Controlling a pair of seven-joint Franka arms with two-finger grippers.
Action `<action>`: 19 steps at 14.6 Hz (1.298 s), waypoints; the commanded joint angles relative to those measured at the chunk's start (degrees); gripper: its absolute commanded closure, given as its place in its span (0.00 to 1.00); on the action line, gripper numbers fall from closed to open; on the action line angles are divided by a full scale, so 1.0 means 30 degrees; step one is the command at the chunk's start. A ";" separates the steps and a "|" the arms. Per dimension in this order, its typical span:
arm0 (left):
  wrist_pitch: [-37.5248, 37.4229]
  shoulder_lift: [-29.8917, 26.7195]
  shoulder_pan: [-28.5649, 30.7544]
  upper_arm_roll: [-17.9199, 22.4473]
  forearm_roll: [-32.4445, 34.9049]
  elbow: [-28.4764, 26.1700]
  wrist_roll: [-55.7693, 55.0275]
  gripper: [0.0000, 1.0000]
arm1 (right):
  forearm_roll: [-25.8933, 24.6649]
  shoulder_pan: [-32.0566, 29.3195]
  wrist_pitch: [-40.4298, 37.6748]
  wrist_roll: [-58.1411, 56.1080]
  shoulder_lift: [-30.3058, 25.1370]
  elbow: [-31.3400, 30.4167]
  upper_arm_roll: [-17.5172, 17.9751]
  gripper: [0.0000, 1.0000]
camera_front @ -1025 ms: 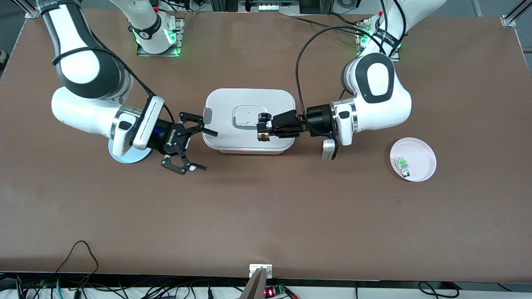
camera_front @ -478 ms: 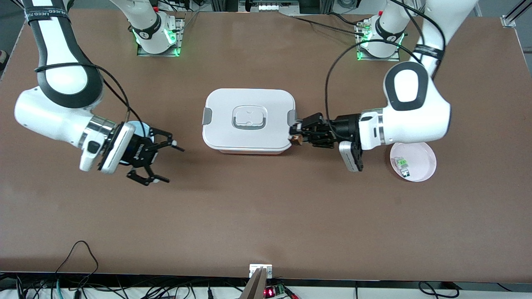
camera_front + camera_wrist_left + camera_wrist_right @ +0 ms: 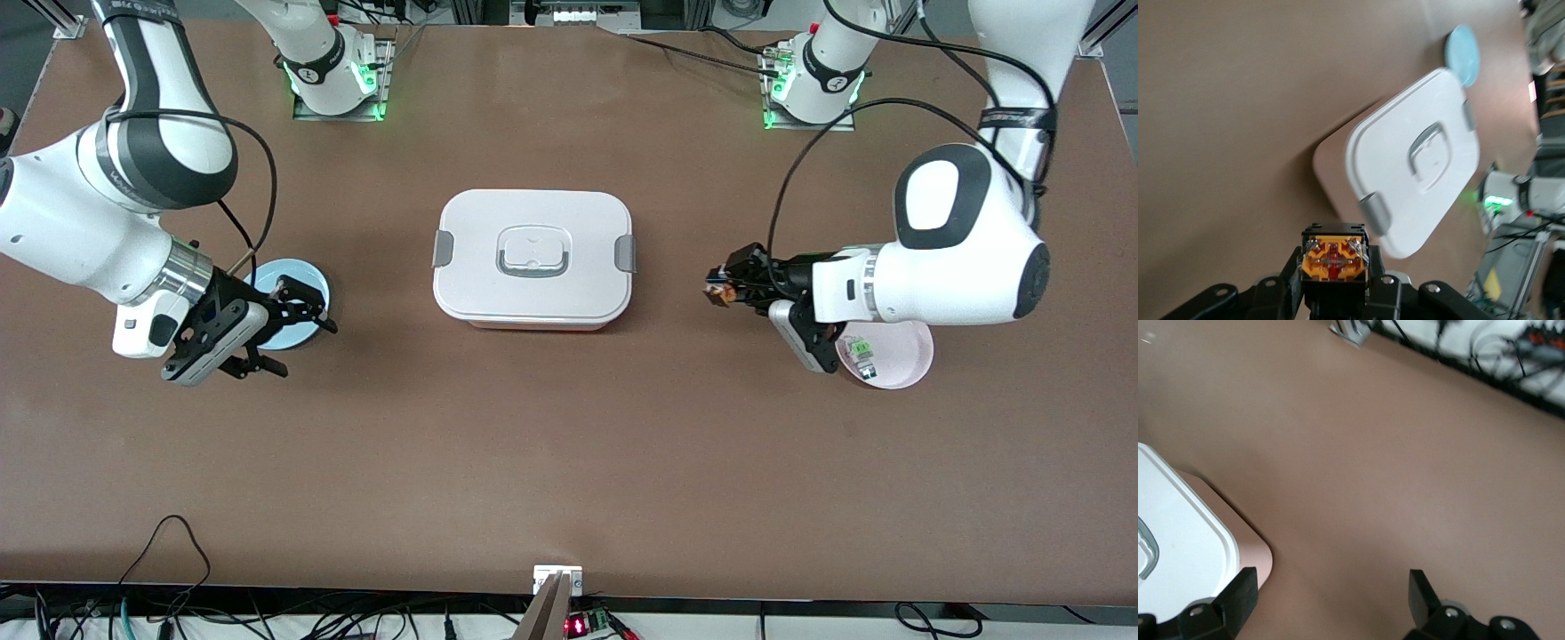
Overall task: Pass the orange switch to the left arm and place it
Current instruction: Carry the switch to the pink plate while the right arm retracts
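The orange switch [image 3: 717,294], a small black part with an orange end, is clamped in my left gripper [image 3: 722,291], which is shut on it above the table between the box [image 3: 532,258] and the pink plate [image 3: 900,366]. In the left wrist view the switch [image 3: 1335,257] shows its orange face between the fingers, with the white lidded box [image 3: 1415,160] farther off. My right gripper [image 3: 307,348] is open and holds nothing, by the blue plate [image 3: 307,276] toward the right arm's end. The right wrist view shows the right gripper [image 3: 1331,593] over bare table beside a corner of the box [image 3: 1178,540].
A small green-and-clear part [image 3: 861,350] lies in the pink plate, partly under the left arm's wrist. The blue plate [image 3: 1463,53] also appears in the left wrist view. Cables run along the table edge nearest the front camera.
Both arms have drawn back from the box. The left gripper carried the switch from over the lid out toward the pink plate. The right gripper, still open, retreated to the blue plate.
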 commanded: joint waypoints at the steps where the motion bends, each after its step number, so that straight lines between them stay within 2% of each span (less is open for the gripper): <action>1: -0.1299 -0.0004 0.0367 -0.0005 0.2787 0.0320 0.1881 1.00 | -0.2019 0.0012 -0.1476 0.4459 -0.0416 -0.0223 -0.0351 0.00; 3: -0.2005 0.0287 0.1040 -0.0033 0.5480 0.0231 0.3727 1.00 | -0.4564 0.0012 -0.2383 0.8387 -0.0445 -0.0194 -0.0351 0.00; 6: -0.2065 0.0784 0.1889 -0.0004 0.8880 0.0055 0.6628 1.00 | -0.6446 0.0012 -0.5220 1.1560 -0.0766 0.0010 -0.0525 0.00; 8: -0.2035 0.1079 0.2533 -0.0004 1.1079 -0.0003 0.8416 1.00 | -0.7560 0.0041 -0.8347 1.2213 -0.1001 0.1700 -0.0644 0.00; 10: -0.1891 0.1314 0.3383 -0.0004 1.2370 -0.0527 0.9532 1.00 | -0.7653 0.0041 -1.0613 1.2127 -0.1118 0.3403 -0.0818 0.00; 11: -0.1570 0.1372 0.3677 -0.0004 1.3480 -0.0850 0.9972 1.00 | -0.7623 0.0041 -1.0825 1.1981 -0.1235 0.3496 -0.1458 0.00; 14: 0.0332 0.1490 0.4263 -0.0034 1.4164 -0.2256 1.2251 1.00 | -0.8119 -0.0017 -1.0535 1.2009 -0.1208 0.3497 -0.3042 0.00; 19: 0.4899 0.2953 0.5964 -0.0004 1.4925 -0.3135 1.7119 1.00 | -0.8532 -0.0514 -1.0475 1.2419 -0.1207 0.3849 -0.3834 0.00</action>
